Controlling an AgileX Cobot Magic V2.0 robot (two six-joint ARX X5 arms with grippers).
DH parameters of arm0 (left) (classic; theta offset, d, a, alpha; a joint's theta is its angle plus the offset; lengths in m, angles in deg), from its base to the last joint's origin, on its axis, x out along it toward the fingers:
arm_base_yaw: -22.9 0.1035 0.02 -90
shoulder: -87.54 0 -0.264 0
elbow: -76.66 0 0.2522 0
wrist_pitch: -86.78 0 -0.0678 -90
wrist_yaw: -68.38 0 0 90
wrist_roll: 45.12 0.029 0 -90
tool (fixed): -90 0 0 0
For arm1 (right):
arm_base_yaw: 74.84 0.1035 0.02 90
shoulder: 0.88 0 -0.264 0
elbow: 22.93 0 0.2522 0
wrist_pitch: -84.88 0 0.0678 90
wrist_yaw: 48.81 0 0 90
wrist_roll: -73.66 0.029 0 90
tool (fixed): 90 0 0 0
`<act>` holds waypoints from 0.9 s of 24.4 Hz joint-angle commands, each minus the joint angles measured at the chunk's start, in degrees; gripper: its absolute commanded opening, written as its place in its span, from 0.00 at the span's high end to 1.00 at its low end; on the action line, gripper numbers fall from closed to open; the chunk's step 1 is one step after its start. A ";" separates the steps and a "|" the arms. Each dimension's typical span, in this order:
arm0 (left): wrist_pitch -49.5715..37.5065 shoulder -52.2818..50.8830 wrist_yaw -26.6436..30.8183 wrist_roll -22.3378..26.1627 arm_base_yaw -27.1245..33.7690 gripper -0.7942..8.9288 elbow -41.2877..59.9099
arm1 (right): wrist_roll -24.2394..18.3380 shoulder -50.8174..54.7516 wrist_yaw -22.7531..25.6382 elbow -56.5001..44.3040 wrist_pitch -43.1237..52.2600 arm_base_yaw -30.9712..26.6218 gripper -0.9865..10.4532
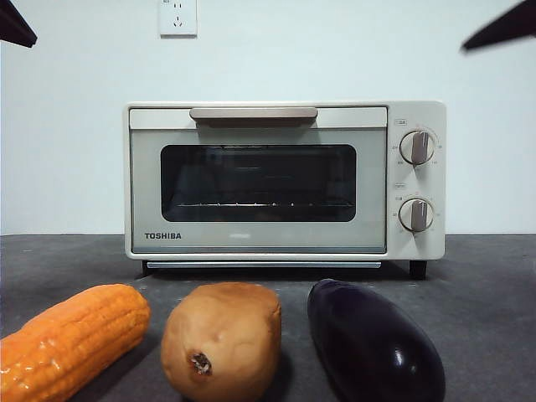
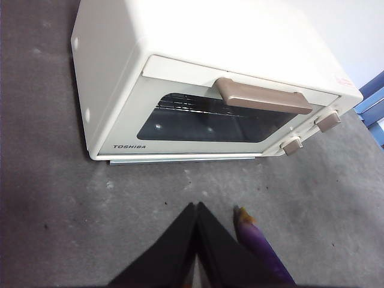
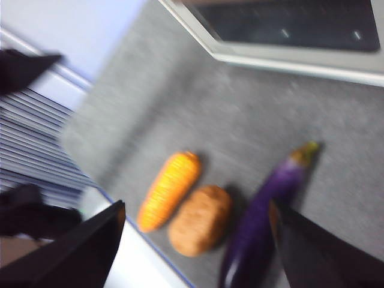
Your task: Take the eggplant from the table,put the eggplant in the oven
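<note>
So the eggplant is lying on the table, in front of the oven and a bit toward its knob side, not touching it. From the front it's glossy and dark purple, fat end nearest the camera. My right wrist cam is pretty blurry, but I can make out its greenish stem tip pointing toward the oven.

Right beside the eggplant sits a potato, roughly centred on the oven door, and past the potato is a corn cob. All three are lined up side by side along the oven's front, with small gaps between them as far as I can tell.

The oven door is closed, handle up top, two knobs stacked on one side, and a wire rack shows through the glass.

My right claw is wide open with nothing in it, hanging above the veggies, one jaw over by the eggplant and the other out past the corn. My left claw is pinched fully together, empty, up over the table in front of the oven door, with the eggplant's stem end peeking out just next to it.
</note>
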 commanded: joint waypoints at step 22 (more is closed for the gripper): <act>-0.09 0.85 -0.42 2.03 -0.13 0.91 -1.14 | 7.89 -47.63 30.23 11.04 1.86 23.67 0.59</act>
